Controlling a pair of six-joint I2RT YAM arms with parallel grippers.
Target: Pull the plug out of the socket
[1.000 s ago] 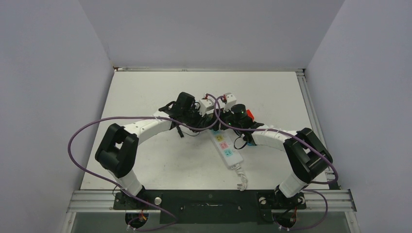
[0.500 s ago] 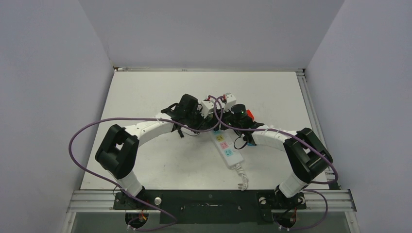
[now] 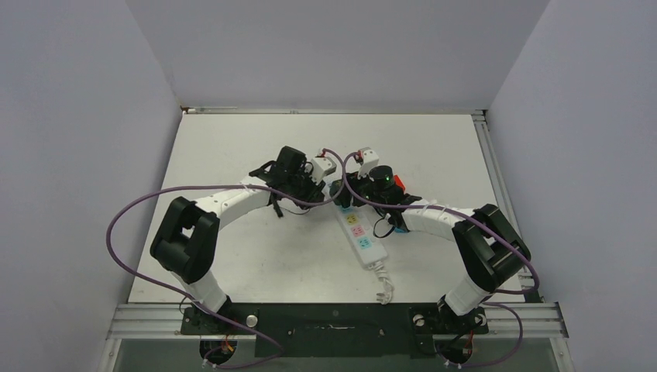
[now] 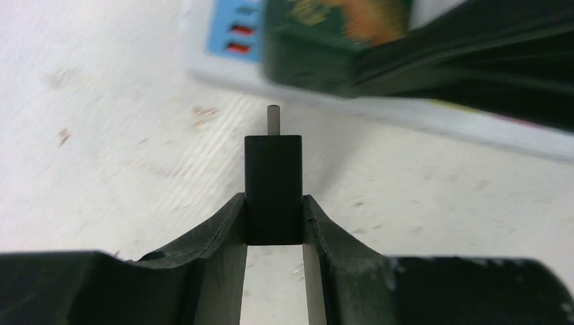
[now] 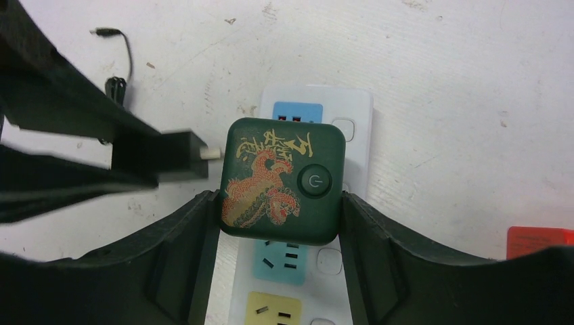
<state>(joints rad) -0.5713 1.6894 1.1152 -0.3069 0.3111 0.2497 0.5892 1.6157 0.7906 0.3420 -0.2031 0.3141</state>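
The socket [image 3: 362,239] lies on the white desk [image 3: 232,147] between the two arms, set at a slant, with its short white cord [image 3: 383,283] curling off the end nearest the arm bases. Both arms meet over its other end. The right arm [image 3: 434,218] reaches in from the socket's right side. Its jaws are clamped on a dark green square block [image 5: 281,179], one finger flat against each side of it. The block has a gold and orange dragon figure and a round power button on its top face. It sits over the socket: a blue outlet shows beyond it at the socket's end, and another blue outlet and then a yellow one show on the cord side. Whether the block is seated in an outlet or held just above the socket cannot be told. The left arm [image 3: 232,200] comes in from the socket's left side, and its jaws pinch a small black plug [image 4: 273,186] between their tips. The plug's short metal pin [image 4: 273,120] points at the green block's side. In the left wrist view the pin stops just short of the block with a narrow gap, while from the right wrist it looks almost touching. The plug hangs over bare desk just beside the socket's left edge. A thin black cable [image 5: 125,51] lies loose on the desk farther out on that same side. A small red thing [image 5: 538,240] rests on the desk off the socket's right edge.
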